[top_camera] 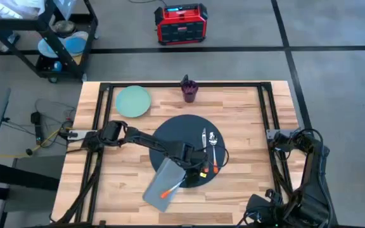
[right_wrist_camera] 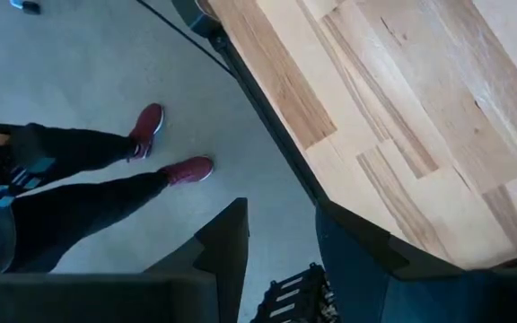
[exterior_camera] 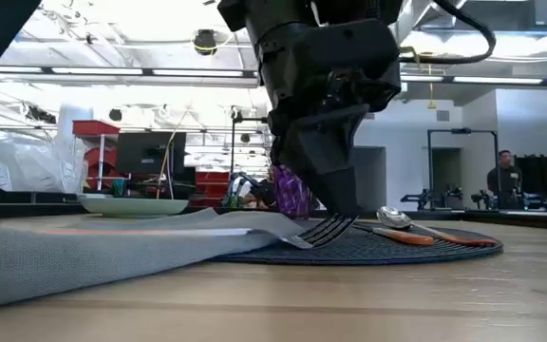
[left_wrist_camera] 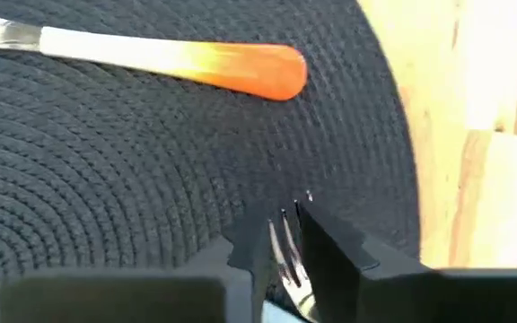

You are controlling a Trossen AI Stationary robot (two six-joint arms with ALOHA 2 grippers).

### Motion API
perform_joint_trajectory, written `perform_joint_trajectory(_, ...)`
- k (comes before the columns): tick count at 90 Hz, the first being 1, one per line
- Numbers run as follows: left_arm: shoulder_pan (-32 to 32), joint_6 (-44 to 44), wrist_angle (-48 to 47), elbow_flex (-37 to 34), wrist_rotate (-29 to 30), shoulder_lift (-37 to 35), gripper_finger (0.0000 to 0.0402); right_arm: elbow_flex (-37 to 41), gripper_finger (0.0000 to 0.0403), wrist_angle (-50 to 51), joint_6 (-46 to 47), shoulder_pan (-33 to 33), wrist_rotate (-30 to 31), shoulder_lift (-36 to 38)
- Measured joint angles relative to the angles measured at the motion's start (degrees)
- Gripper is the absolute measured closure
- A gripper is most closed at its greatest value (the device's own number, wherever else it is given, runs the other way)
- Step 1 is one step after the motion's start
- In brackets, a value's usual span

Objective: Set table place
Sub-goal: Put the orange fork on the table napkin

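The table spreads pale and planked under me, its black rail frame running along the edges, and I take the round dark grey place mat at its middle as my landmark. My left arm stretches in from the table's left edge and ends over the near side of the mat, where my left gripper sits low; from the low view its dark bulk comes down to the mat's near rim. My right arm stays folded off the table's right edge, well away from the mat, and my right gripper hangs there with its fingers spread apart, nothing between them, the floor and a person's legs and red shoes below it. A grey napkin lies with one end lapping onto the mat's near-left rim and the rest out on the wood, tilted. A pale green plate rests on the table beyond the mat and to its left, apart from it. A purple cup stands past the mat's far rim. On the mat's right half lie a knife and a spoon side by side. My left gripper is clenched on a fork, its tines reaching the mat's woven surface between my fingers, and an orange-handled utensil lies on the mat just beyond.
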State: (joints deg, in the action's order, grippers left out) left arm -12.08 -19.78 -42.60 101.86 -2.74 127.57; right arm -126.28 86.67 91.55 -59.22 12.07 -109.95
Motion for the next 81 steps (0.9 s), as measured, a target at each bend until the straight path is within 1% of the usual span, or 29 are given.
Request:
perform_joint_trajectory(8, -0.04, 0.58, 0.13, 0.0, -0.04, 0.0, 0.0397, 0.0, 0.0284, 0.06, -0.02, 0.0, -0.01, -0.01)
perform_joint_trajectory(29, -0.07, -0.75, -0.16, 0.0, -0.26, 0.02, 0.0401, 0.0, 0.0284, 0.38, -0.52, 0.0, -0.01, -0.01)
perform_joint_trajectory(48, -0.58, -3.75, -2.45, 0.0, -4.75, 0.02, 0.0401, 0.0, 0.0284, 0.48, -0.52, -0.04, -0.01, -0.02)
perform_joint_trajectory(60, -1.49, -4.86, -3.75, 0.12, -4.97, -1.21, 0.0402, 0.0, 0.0284, 0.97, -0.52, -0.04, -0.01, 0.0)
perform_joint_trajectory(66, -1.76, -4.84, -5.31, 1.55, -5.01, -1.88, 0.0401, 0.0, 0.0284, 1.45, -0.52, -0.02, -0.01, -0.01)
perform_joint_trajectory(81, -1.85, -0.34, -14.11, 5.38, -4.46, -1.99, 0.0401, 0.0, 0.0284, 1.64, -0.52, -0.02, -0.01, 0.0)
